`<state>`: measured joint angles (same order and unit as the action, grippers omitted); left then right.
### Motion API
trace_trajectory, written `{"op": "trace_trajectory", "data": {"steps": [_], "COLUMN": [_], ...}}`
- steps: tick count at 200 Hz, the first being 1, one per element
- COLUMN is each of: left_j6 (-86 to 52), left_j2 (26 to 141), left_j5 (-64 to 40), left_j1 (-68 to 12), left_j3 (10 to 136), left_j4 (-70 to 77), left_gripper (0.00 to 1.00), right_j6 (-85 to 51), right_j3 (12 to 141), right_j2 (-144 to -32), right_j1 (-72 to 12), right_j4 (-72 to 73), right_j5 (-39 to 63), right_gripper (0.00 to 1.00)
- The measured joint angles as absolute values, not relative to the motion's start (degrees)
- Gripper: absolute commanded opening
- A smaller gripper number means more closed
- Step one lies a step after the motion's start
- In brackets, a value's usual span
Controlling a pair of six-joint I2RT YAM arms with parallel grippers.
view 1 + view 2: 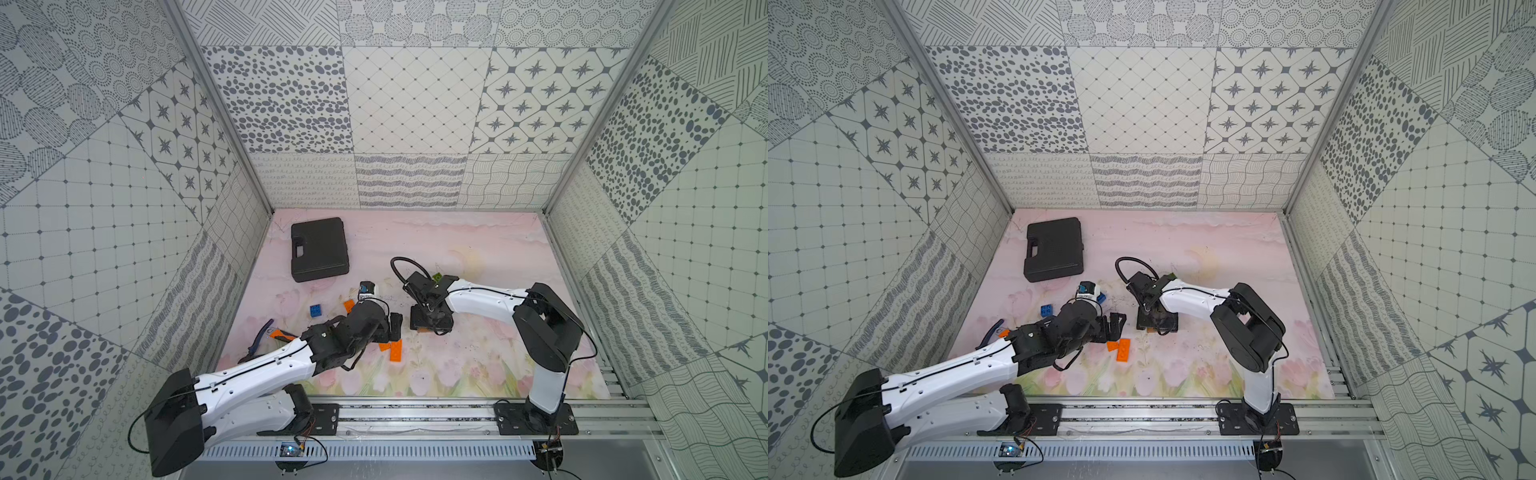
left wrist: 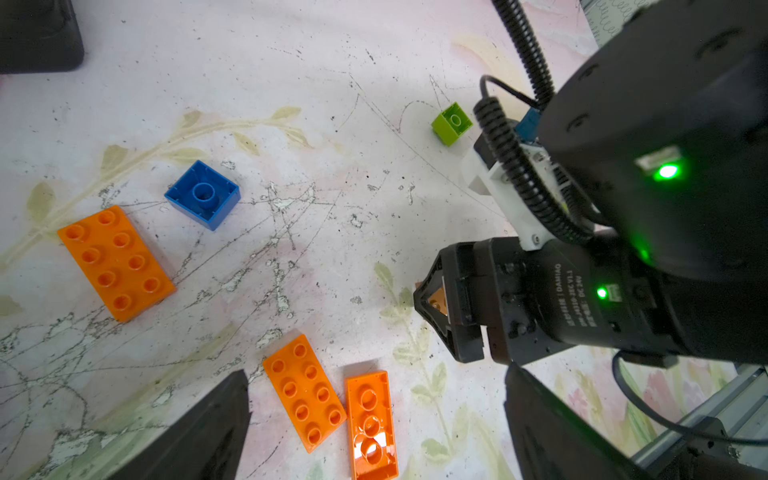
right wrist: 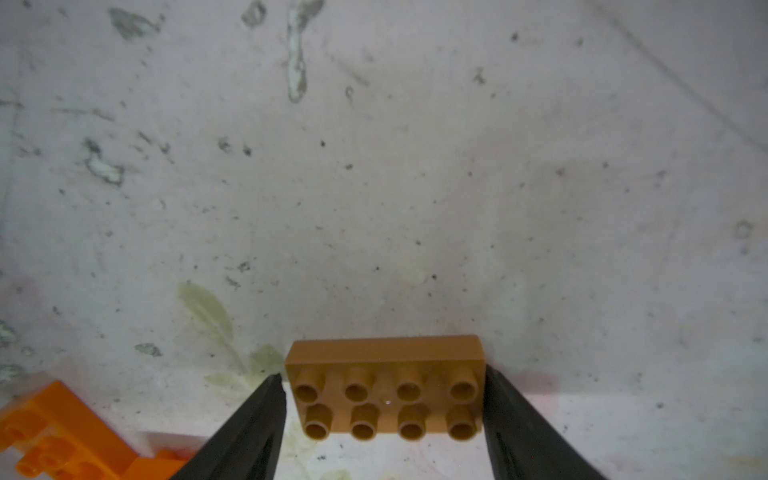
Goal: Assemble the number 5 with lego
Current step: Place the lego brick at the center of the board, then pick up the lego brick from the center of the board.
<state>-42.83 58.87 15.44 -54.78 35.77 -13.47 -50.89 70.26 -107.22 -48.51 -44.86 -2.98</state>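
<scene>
Mid-tabletop: right pincer [image 3: 383, 374] low over brown lego oblong [image 3: 386, 395], which lies studs up, flat on tabletop [image 3: 374, 187]. Jaws flank its short ends, very close; cannot tell whether they press it or stand free. Nearer front edge, leftward: left pincer [image 2: 376, 372] spread wide, holding nothing, above studs-up orange oblong [image 2: 305, 392] lying just beside overturned orange oblong [image 2: 372, 424]. Third orange oblong [image 2: 116, 262] and overturned blue square [image 2: 203, 195] toward left edge. Green square [image 2: 452, 123] toward far edge. Black case [image 1: 319, 249] near far-left corner.
</scene>
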Motion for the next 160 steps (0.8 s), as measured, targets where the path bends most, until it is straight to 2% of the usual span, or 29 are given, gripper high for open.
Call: {"op": "trace_trajectory", "data": {"steps": [38, 66, 106, 133, 160], "left_j6": [-42.41, -41.36, -39.2, -37.87, -36.82], "left_j2": [59.75, 61.93, 67.72, 73.87, 80.31], "left_j5": [15.27, 13.78, 9.13, 5.74, 2.48], "left_j1": [-54.37, -53.93, -53.56, -53.56, -53.56], "left_j3": [36.07, 37.43, 41.65, 46.41, 51.79], "left_j4": [-13.45, -13.37, -12.6, -12.43, -12.36], "left_gripper": [0.99, 0.99, 0.99, 0.99, 0.99], "right_j6": [-50.37, -47.99, -40.62, -34.7, -29.8], "right_j3": [70.32, 68.47, 62.81, 62.5, 65.19], "right_j2": [-105.23, -96.66, -85.69, -87.68, -93.08], "right_j1": [-48.07, -44.71, -28.67, -17.96, -14.2], "right_j4": [-46.04, -45.8, -43.07, -42.44, -42.83], "right_j5": [-3.07, -5.13, -6.48, -4.38, -2.68], "right_gripper": [0.85, 0.83, 0.71, 0.66, 0.61]}}
